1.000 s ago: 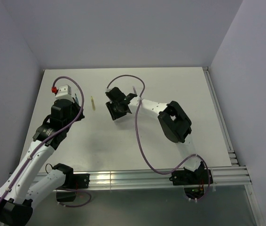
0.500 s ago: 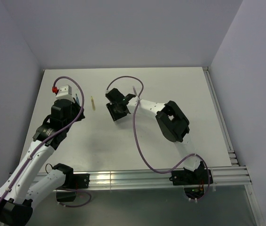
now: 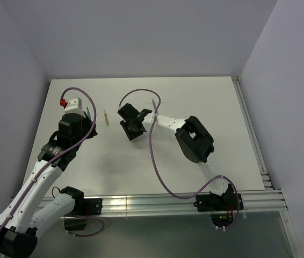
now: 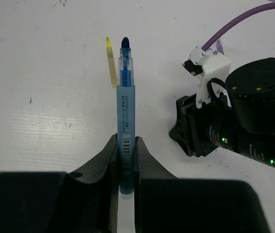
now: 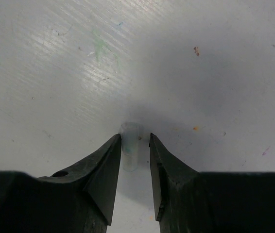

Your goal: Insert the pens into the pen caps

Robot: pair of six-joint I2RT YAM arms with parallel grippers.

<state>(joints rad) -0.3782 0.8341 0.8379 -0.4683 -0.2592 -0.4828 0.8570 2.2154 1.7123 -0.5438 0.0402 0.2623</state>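
Clamps thin blue plastic pen [image 4: 126, 97] in left gripper [image 4: 126, 151]; brackets pale tube cap [image 5: 129, 141] between parted right gripper [image 5: 134, 141] jaws; likely needs pinching next.

Pen [image 4: 126, 111] sits btw L gripper [image 4: 126, 145] fingers, 2nd pen [image 4: 111, 68] on table [image 4: 40, 97] just beside it; cap [image 5: 129, 150] lies btw R gripper [image 5: 134, 138] fingers.
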